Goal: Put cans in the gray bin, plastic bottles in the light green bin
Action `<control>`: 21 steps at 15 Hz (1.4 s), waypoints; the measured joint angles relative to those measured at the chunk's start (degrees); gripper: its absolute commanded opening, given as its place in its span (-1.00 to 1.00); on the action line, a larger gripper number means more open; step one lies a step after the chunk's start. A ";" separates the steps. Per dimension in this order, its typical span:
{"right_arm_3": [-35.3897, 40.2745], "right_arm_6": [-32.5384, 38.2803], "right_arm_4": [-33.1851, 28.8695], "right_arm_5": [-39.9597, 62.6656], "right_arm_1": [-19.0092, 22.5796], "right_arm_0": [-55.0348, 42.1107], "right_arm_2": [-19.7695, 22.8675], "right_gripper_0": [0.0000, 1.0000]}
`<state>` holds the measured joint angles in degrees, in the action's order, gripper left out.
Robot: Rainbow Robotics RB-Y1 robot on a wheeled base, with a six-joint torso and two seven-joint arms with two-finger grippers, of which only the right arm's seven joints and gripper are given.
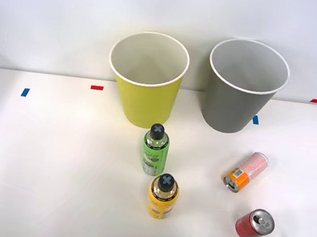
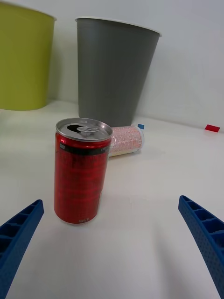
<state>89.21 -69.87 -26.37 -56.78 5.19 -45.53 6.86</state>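
Red can (image 1: 254,224), silver top, black band. Pink-white can (image 1: 246,171), orange end. Green-labelled bottle (image 1: 155,149) and yellow-orange bottle (image 1: 163,195) (both black cross-marked caps). Yellow-green bin (image 1: 146,87), gray bin (image 1: 240,100), white rims. Hand (image 2: 112,243) fingers blue, ribbed. Desk (image 1: 52,169) probably off-white.

**Lighting and picture quality**

I see bright, even, diffuse light on the white table (image 1: 52,169). Shadows are soft and faint: a pale one just beside the red can (image 2: 81,170), weak ones at the base of the gray bin (image 1: 244,89). A mild sheen on the can's silver top. Everything reads sharp, and I note no glare.
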 measured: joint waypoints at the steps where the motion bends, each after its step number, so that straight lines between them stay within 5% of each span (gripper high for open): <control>1: 0.00 0.00 0.00 0.00 0.00 0.00 0.00 1.00; 21: 0.00 0.00 0.00 0.00 0.00 0.00 0.00 1.00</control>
<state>89.21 -69.87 -26.37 -56.78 5.19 -45.53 6.86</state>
